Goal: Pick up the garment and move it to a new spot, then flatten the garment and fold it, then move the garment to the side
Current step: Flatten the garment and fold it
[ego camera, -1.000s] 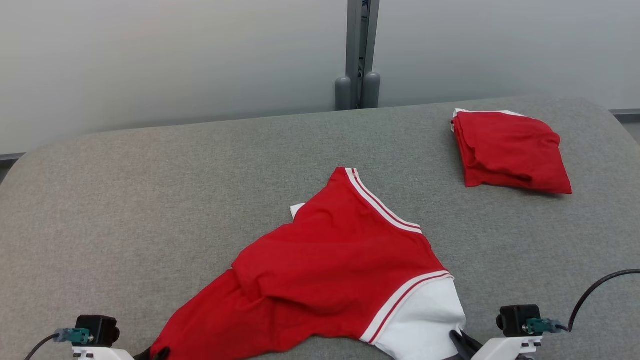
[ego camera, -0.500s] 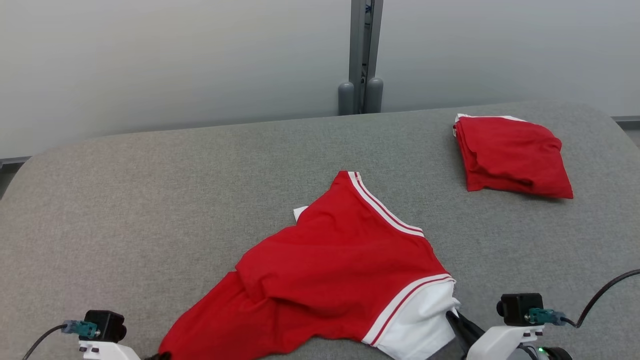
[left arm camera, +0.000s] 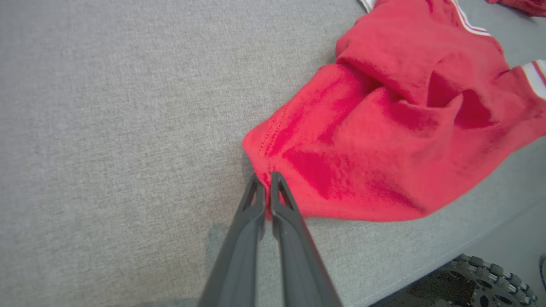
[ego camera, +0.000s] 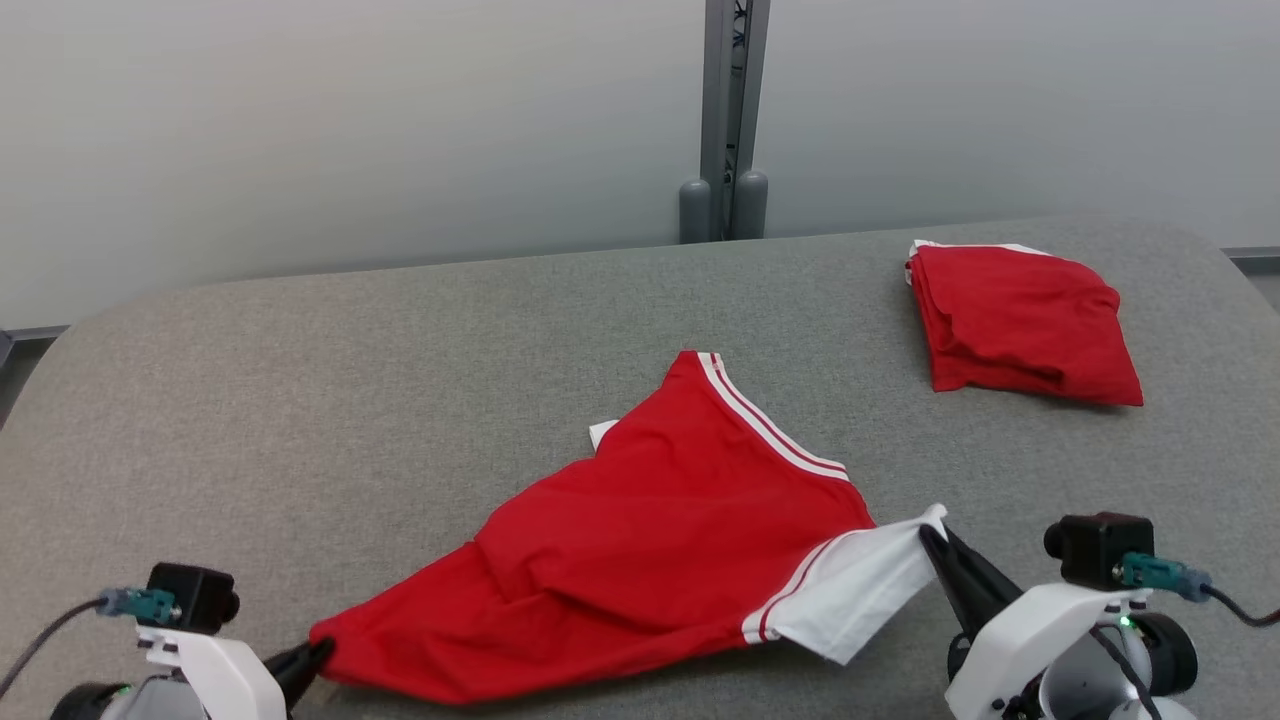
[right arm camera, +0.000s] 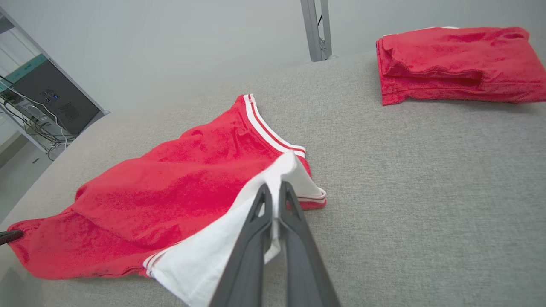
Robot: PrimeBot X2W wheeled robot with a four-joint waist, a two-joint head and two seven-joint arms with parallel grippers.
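A red garment (ego camera: 650, 540) with white trim and a white sleeve (ego camera: 860, 595) lies rumpled on the grey table, near its front edge. My left gripper (ego camera: 318, 655) is shut on the garment's red corner at the lower left; the left wrist view shows its fingers (left arm camera: 264, 181) pinching that red hem (left arm camera: 341, 153). My right gripper (ego camera: 930, 530) is shut on the white sleeve's edge and holds it lifted off the table. In the right wrist view the fingers (right arm camera: 273, 189) clamp the white cloth (right arm camera: 222, 247), with the red body (right arm camera: 170, 196) spread to the left.
A second red garment (ego camera: 1020, 325), folded, lies at the table's back right (right arm camera: 456, 64). The grey table (ego camera: 300, 400) has bare cloth at the left and back. A metal post (ego camera: 735, 120) stands behind the table. A shelf with equipment (right arm camera: 38, 102) is off to the left.
Both grippers have risen and pulled apart with the garment's corners. The white sleeve is now lifted and stretched to the right, and the red cloth is drawn flatter between them.
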